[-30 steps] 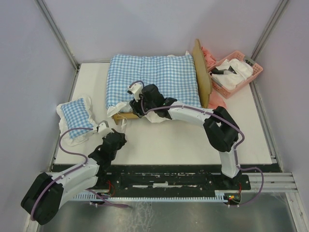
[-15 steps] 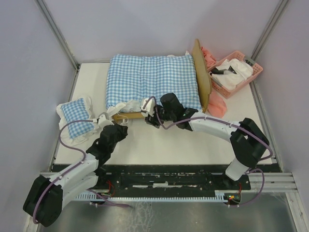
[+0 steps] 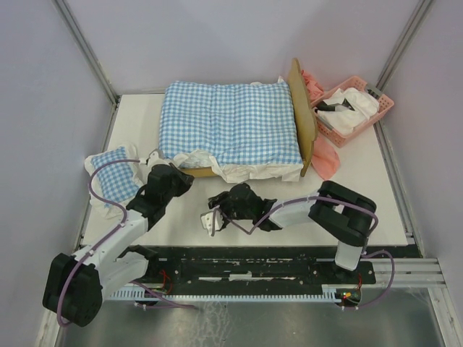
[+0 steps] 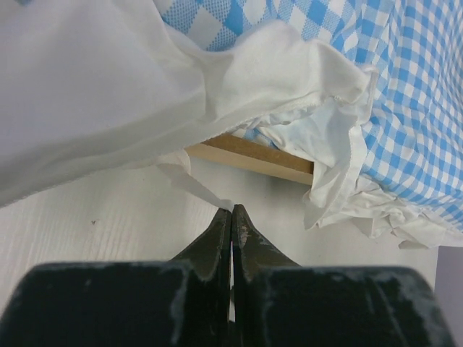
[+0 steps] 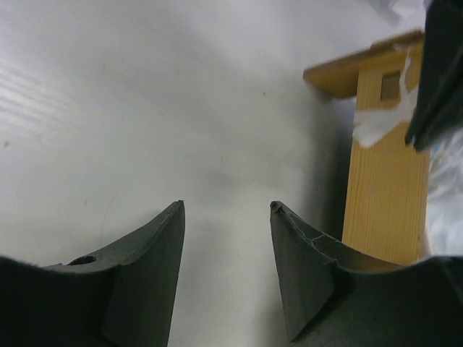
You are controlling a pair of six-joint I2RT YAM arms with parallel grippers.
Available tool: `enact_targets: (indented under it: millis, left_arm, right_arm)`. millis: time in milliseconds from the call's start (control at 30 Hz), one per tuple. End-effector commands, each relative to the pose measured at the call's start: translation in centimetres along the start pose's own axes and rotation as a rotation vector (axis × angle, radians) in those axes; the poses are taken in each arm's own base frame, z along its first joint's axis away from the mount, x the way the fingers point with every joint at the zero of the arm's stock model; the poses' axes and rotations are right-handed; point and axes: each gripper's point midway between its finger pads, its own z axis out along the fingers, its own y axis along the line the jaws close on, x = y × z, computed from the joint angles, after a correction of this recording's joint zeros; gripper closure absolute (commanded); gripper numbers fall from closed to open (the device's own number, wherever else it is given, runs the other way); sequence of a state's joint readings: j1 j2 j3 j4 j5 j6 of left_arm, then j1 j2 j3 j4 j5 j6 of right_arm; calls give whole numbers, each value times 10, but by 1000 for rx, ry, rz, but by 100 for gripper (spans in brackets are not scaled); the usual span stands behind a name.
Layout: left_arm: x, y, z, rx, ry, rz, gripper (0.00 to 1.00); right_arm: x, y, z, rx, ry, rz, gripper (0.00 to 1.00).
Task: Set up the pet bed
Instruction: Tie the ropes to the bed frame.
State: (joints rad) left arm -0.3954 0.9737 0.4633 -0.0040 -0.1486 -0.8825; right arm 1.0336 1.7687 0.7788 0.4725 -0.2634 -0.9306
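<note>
Left wrist view — left gripper (image 4: 231,208) clenched on a white tie (image 4: 189,184) at the pet bed (image 4: 253,155) rail. Right gripper (image 5: 227,205) part open — open table (image 5: 145,108) beneath.

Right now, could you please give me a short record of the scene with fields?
Pet bed: far side of table, headboard at its right end.
Checked cushion: lying on the bed, white frill spilling over near edge.
Small pillow: on table, left of bed.
Pink basket: right of headboard, white items inside.
Left gripper: jaws shut at bed's near-left corner, white strip at tips.
Right gripper: jaws open, empty, above bare table.
</note>
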Motion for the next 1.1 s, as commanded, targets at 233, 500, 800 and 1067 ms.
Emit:
enact_targets:
  millis: [233, 500, 800, 1067]
  left_arm:
    - [-26, -13, -8, 33, -28, -69, 97]
    - [-19, -11, -6, 42, -3, -98, 97]
    - [-2, 36, -13, -70, -30, -49, 97]
    - [46, 91, -8, -170, 27, -99, 97]
  right_arm:
    - [-53, -83, 48, 460, -154, -31, 44]
    - [-36, -102, 63, 588, -141, 34, 54]
    - [-16, -106, 26, 591, -179, 537, 53]
    - [-9, -102, 20, 569, -46, 1008, 53]
